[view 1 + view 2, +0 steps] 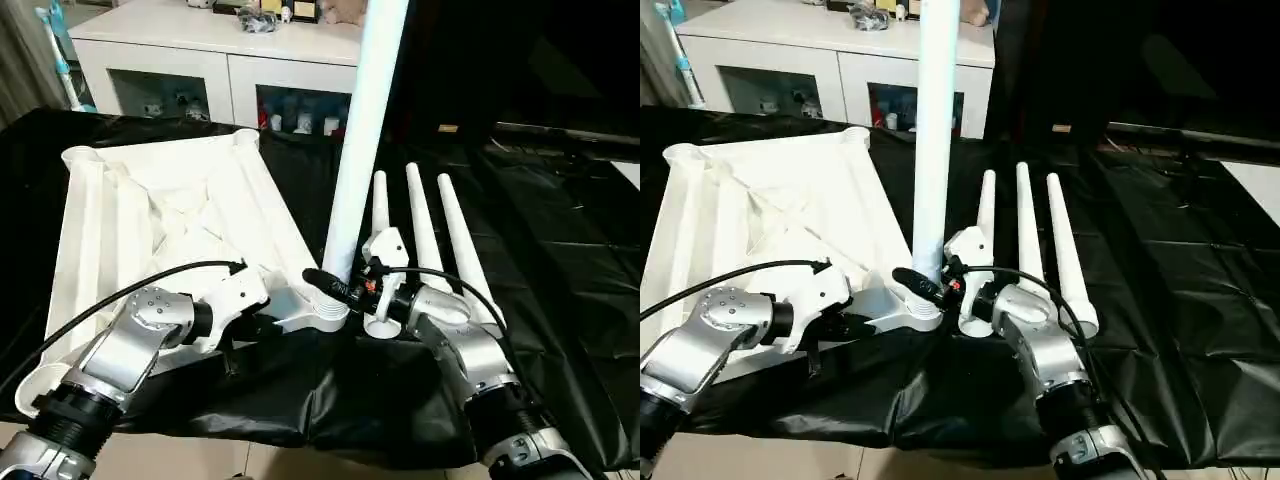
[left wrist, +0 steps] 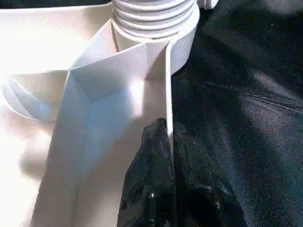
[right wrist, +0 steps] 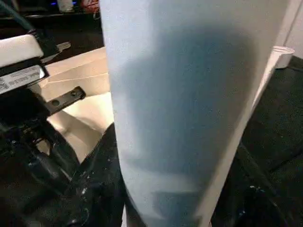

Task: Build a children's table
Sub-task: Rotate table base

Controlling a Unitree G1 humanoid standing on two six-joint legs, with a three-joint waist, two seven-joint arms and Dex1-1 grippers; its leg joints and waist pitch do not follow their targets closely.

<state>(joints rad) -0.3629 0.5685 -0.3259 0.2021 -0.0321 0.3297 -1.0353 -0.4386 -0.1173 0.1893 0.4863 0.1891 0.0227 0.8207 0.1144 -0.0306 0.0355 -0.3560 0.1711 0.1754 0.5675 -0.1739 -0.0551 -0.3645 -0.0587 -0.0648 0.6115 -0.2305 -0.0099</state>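
Four white legs are in view: one standing leg (image 1: 362, 130) planted upright in the near corner socket (image 1: 325, 312) of the tabletop (image 1: 150, 215), and three spare legs (image 1: 425, 240) lying side by side on the black sheet (image 1: 560, 280) just to the right of it, their narrow ends pointing away from the robot. The tabletop lies upside down on the sheet, ribbed underside up, to the left of the spare legs. Two of its round corner sockets at the far end can be made out, plus the near one that carries the standing leg; the remaining near corner is partly hidden behind the left forearm, so it is hard to be sure of its state.

Two grippers are at work. The left gripper (image 2: 168, 156) has its black fingers (image 2: 147, 184) pressed together on the thin rim wall of the tabletop, just short of the occupied socket, pinching that edge. The right gripper (image 1: 335, 285) sits at the foot of the standing leg, its fingers (image 3: 102, 179) set on either side of the tube and closed around it just above the socket.

One white cabinet (image 1: 215, 60) with glass doors stands behind the table, with small items on top.
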